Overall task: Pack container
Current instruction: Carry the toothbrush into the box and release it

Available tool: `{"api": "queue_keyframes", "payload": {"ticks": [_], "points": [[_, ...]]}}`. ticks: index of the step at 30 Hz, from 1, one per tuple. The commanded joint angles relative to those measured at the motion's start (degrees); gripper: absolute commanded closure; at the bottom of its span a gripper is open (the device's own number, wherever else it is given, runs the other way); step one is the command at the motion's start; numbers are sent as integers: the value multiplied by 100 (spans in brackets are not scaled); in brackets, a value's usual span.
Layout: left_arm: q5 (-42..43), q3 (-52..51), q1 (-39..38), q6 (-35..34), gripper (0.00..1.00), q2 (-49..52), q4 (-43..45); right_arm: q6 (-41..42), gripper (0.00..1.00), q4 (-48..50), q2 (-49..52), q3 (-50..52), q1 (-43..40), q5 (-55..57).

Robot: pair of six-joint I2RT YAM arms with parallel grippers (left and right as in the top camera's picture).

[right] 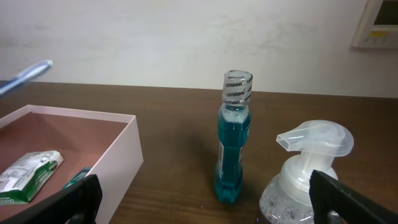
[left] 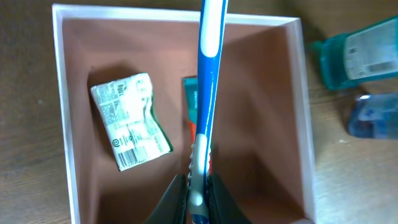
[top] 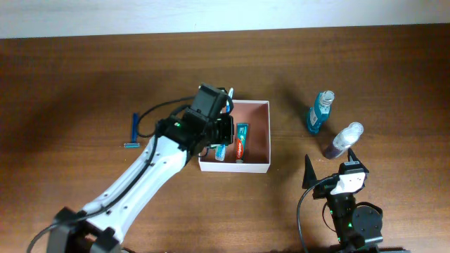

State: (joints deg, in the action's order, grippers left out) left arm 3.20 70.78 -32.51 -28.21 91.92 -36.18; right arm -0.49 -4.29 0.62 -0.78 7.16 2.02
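Nearest the overhead camera is my left arm (top: 151,165), reaching in from the lower left across the brown wooden table (top: 84,77).

1. Container (top: 239,167): square, with white walls and a pinkish-brown floor. It sits near the table's middle, directly under my left gripper (left: 198,199). It is also well to the left of my right gripper (top: 329,163) and apart from it.
2. Mouthwash bottle (top: 318,116): teal, upright, standing to the right of the container.
3. Pump bottle (top: 342,140): clear, upright, standing near the mouthwash bottle and just ahead of my right gripper.
4. Toothpaste tube (top: 241,140): lying flat on the container floor.
5. Packet (left: 129,118): crumpled, green and white, lying on the floor beside the tube.
6. Toothbrush (left: 208,74): blue and white. My left jaws are clamped on its handle, and it is held above the container's open top, over the tube.
7. Razor (top: 133,132): blue, lying on the table well to the left of the container.

My right jaws stand wide apart.
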Motion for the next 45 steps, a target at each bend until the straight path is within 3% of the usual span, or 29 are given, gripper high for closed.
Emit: {"api": "queue_keyframes", "payload": {"ticks": [1,7,37,38,39,40,45], "points": [[-315,83,-13,-136,99,175,-7,-37,2,-22,-42,46,-48,-9],[-776,83,-13,-197,99,358,-111,-37,2,-24,-42,46,-48,-9],[-1060,83,-13,-197,98,1187,-90,-37,2,-22,-42,46,-48,-9],[-1058,83,-13,-195,97,1226,-90,-37,2,-24,-42,46,-48,-9],[-1058,83,-13,-197,82,1268,-92,-37,2,-22,-42,46,-48,-9],[-1058,83,-13,-197,76,1279,-90,-37,2,-22,-42,46,-48,-9],[-1003,175,-13,-192,67,1285,-31,-37,1,-22,-42,46,-48,-11]]}}
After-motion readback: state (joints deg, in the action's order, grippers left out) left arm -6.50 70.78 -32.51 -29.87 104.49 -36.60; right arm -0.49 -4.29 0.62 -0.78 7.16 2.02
